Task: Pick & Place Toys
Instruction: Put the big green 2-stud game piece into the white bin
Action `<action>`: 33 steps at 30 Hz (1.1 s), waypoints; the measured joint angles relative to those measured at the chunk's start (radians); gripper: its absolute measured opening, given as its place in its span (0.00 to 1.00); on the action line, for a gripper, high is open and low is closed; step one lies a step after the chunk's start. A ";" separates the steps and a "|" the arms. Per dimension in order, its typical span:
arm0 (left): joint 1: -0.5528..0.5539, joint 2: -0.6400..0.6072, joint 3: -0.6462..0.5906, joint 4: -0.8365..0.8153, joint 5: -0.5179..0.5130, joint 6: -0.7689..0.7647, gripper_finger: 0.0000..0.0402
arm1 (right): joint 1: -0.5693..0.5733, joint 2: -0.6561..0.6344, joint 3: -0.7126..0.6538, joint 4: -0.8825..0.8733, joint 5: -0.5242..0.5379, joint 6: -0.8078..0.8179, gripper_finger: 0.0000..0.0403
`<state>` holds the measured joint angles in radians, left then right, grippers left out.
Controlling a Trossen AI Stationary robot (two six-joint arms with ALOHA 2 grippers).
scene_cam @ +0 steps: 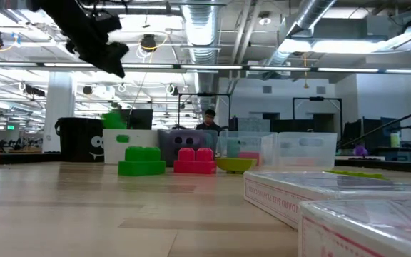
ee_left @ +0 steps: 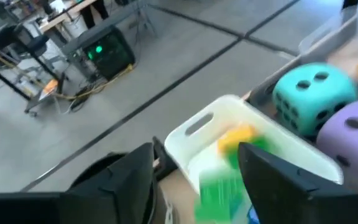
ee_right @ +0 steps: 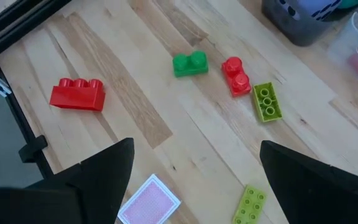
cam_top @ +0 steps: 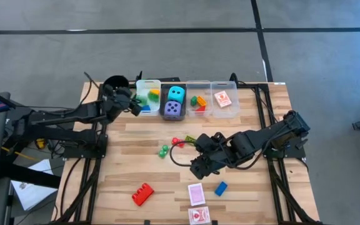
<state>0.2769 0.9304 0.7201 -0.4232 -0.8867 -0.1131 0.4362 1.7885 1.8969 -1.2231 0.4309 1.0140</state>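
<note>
My left gripper (cam_top: 134,104) hangs open at the near left corner of the far-left white bin (ee_left: 199,122), with the black cup (cam_top: 115,83) beside it. A green brick (ee_left: 219,186) shows as a blur between its fingertips, over the bin, where a yellow brick (ee_left: 236,135) lies. The cyan die (ee_left: 312,93) and purple die (ee_left: 353,134) sit in the grey bin (cam_top: 165,116). My right gripper (ee_right: 196,149) hovers open above loose toys on the table: a red brick (ee_right: 77,93), a green brick (ee_right: 189,63), a small red brick (ee_right: 235,76) and a lime brick (ee_right: 266,101). My left gripper's fingers stand apart on either side of the blurred green brick (ee_left: 219,186). I cannot tell whether either finger touches it. The brick is clear of the table, over the white bin's open top.
Two clear bins (cam_top: 198,100) (cam_top: 224,99) stand in the far row, the right one holding a red card. Near the front edge lie a blue brick (cam_top: 220,188), a pink card (cam_top: 196,194) and a red card (cam_top: 199,215). A large red brick, a green brick and a small red brick lie at the table's left half.
</note>
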 joint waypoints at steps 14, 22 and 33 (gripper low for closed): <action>-0.002 0.041 -0.009 0.037 0.627 -0.216 0.67 | 0.002 0.000 0.000 -0.003 0.000 -0.027 0.82; -0.059 0.041 -0.009 0.041 1.259 -0.258 0.64 | -0.007 0.000 0.000 -0.002 0.000 -0.049 0.82; -0.299 0.041 -0.186 0.208 1.088 -0.341 0.71 | -0.013 0.000 0.000 0.001 0.005 -0.046 0.81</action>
<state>-0.0217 0.9719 0.5341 -0.2150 0.2011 -0.4544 0.4229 1.7885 1.8969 -1.2224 0.4355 0.9681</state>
